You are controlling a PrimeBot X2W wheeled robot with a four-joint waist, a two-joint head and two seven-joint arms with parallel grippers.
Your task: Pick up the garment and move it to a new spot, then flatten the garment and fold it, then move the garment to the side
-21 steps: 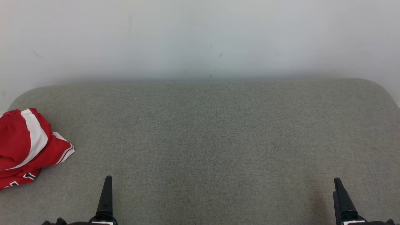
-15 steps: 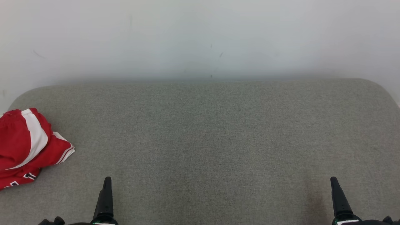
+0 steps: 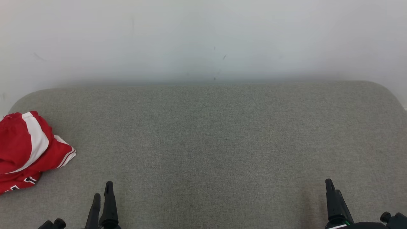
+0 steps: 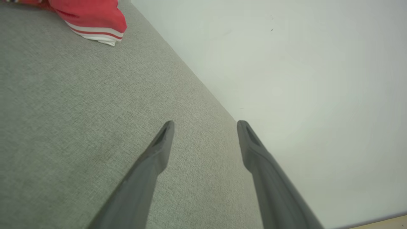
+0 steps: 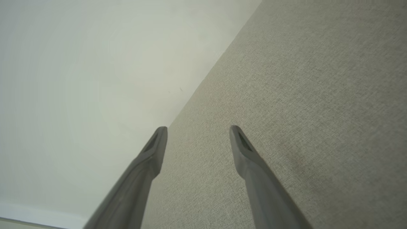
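Observation:
The garment (image 3: 28, 149) is red with white stripes and lies crumpled at the far left edge of the grey cushion (image 3: 210, 133). Its striped hem also peeks in at the top left of the left wrist view, garment (image 4: 95, 19). My left gripper (image 3: 102, 189) sits low at the bottom left, right of the garment and well apart from it. In its own wrist view the left gripper (image 4: 205, 125) stands open and holds nothing. My right gripper (image 3: 330, 186) is at the bottom right, and the right gripper (image 5: 197, 130) is open and empty too.
A pale wall (image 3: 203, 38) rises directly behind the cushion's far edge. The cushion's back corners are rounded. Its wide grey middle stretches between my two grippers.
The left gripper has rolled so both its fingers now show in the head view. The right gripper has shifted a little to the left. The garment has not moved.

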